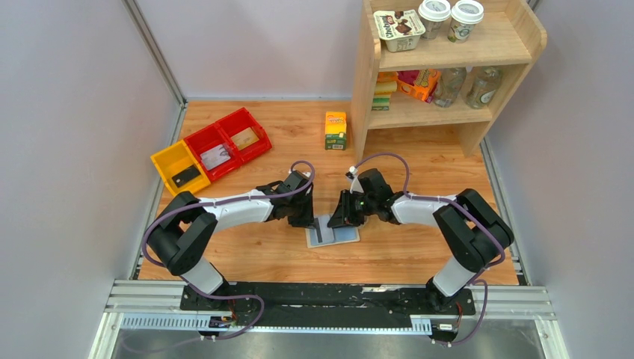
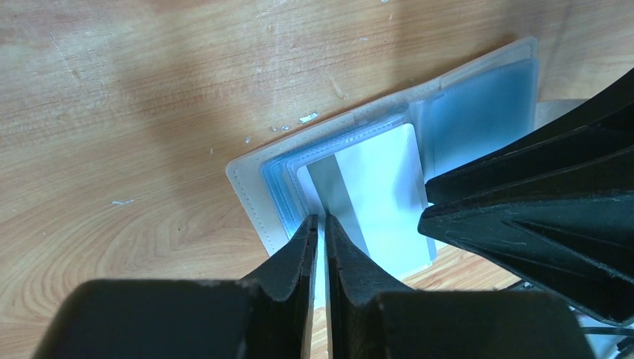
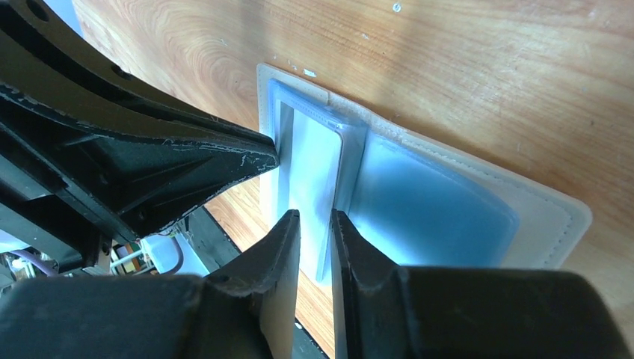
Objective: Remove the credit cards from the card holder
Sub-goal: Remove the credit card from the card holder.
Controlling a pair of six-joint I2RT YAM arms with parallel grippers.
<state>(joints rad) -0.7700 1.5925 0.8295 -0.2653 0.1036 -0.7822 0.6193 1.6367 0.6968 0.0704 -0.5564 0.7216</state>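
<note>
Credit card [image 2: 381, 187] grip: my left gripper [image 2: 320, 233] is shut, its tips on top of the striped card near its edge, likely to draw it out.
Right gripper [image 3: 314, 239]: jaws narrowed around a clear sleeve [image 3: 330, 187], seemingly to steady it; I cannot tell if they pinch.
Card holder [image 3: 542, 217]: spread open, blue side up, on the table [image 1: 419, 250] between both arms.
Card direction: long axis and stripe run far-to-near, along the fold.

One yellow bin [image 1: 170, 158] and two red bins [image 1: 200, 142] [image 1: 232, 121] are sitting toward the table's [image 1: 419, 254] far left corner. One card holder [image 1: 344, 235] is lying toward the near edge's middle, showing one striped credit card [image 2: 374, 196]. One carton [image 1: 336, 131] is standing beside one wooden shelf [image 1: 365, 90].
</note>
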